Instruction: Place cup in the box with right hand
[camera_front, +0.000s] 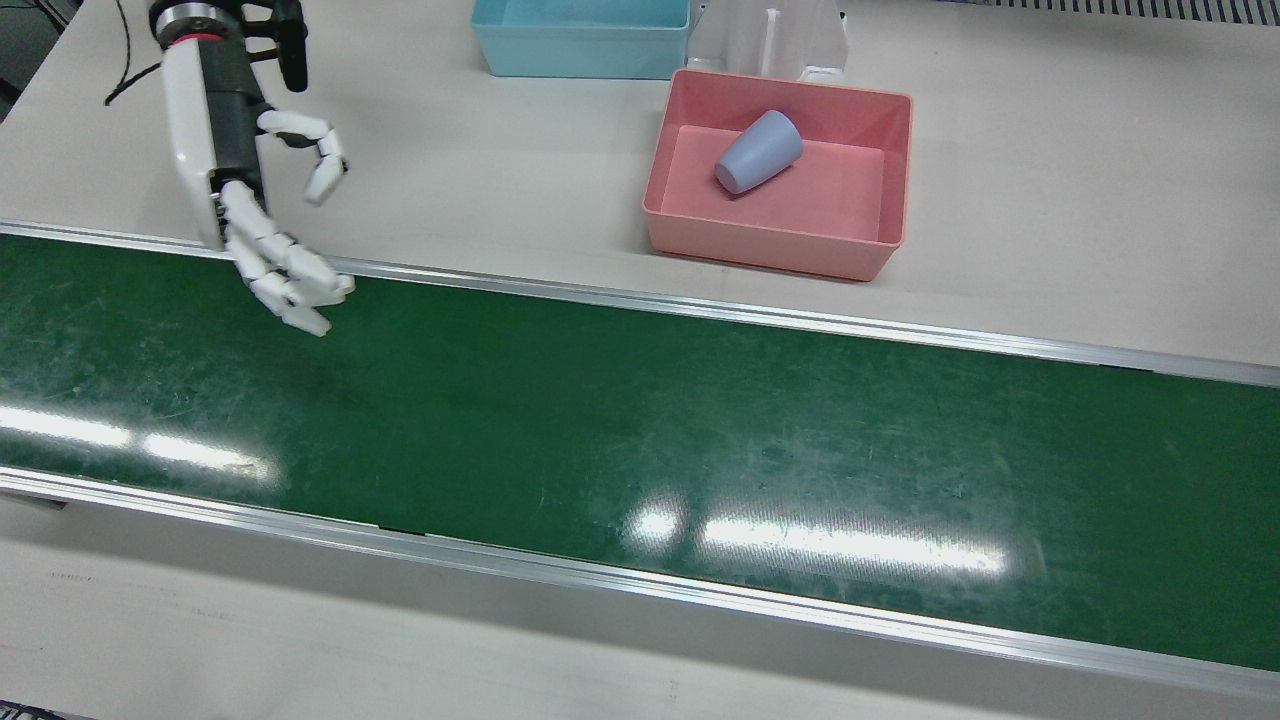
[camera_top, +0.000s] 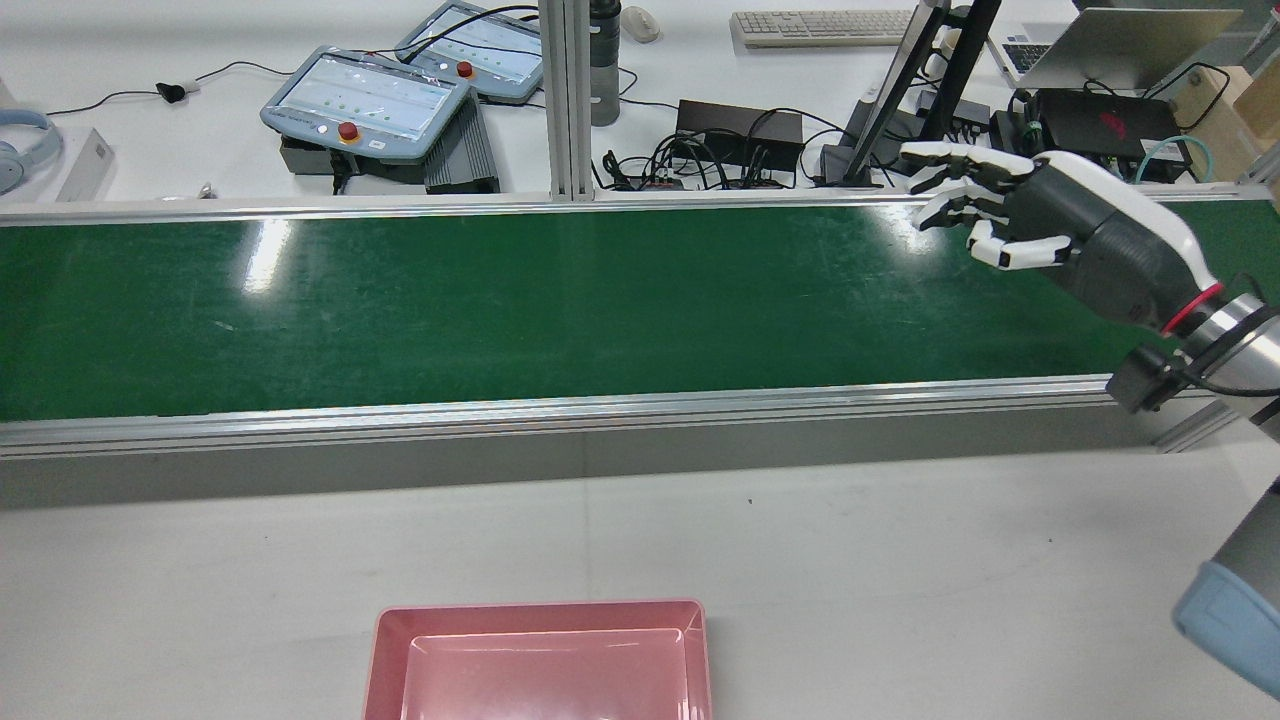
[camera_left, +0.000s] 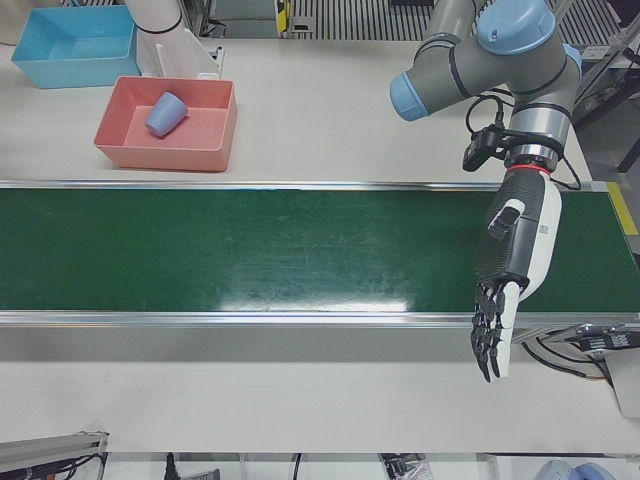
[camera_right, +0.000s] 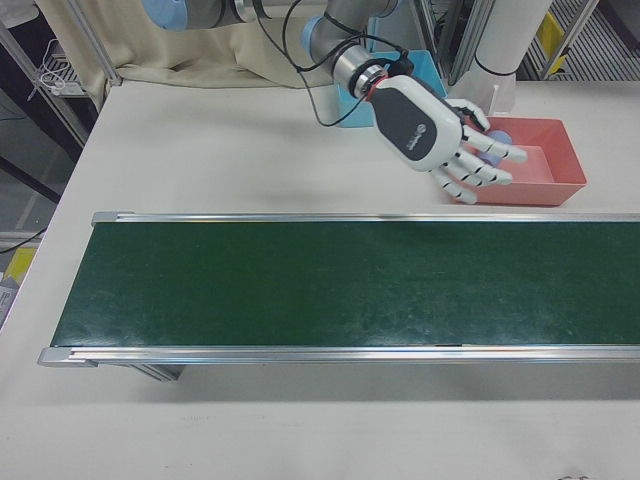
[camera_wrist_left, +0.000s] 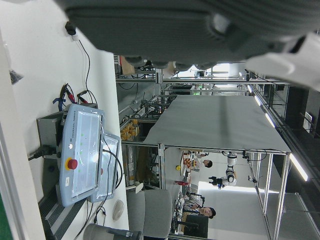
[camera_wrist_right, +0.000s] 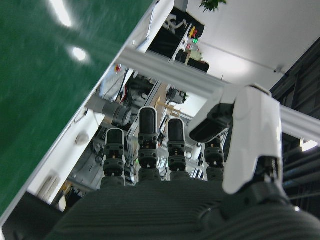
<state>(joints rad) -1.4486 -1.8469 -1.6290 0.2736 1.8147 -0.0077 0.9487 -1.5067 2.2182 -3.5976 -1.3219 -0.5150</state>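
The cup (camera_front: 758, 152), a grey-blue tumbler, lay on its side in the pink box (camera_front: 780, 258), mouth toward the far right corner, touching only the floor of the box as far as I could tell. It was the only thing in there. The light blue box (camera_front: 580, 55) just beyond it on the surface (camera_front: 480, 180) looked empty in the part that showed.

The right hand (camera_front: 245, 215) hung over the far rail of the green conveyor belt (camera_front: 640, 420), well to the left of the pink box in the front view, fingers spread and loosely curled, holding nothing. The left hand (camera_left: 510, 270) hung at the other end of the belt, over its near rail, fingers pointing almost level, also empty.

To my eye the placing looked done. What could go wrong: a cup lying on its side can roll, so a bump to the box would send it against a wall. A low sweep of the right hand across the surface could clip the rim and shove the box.
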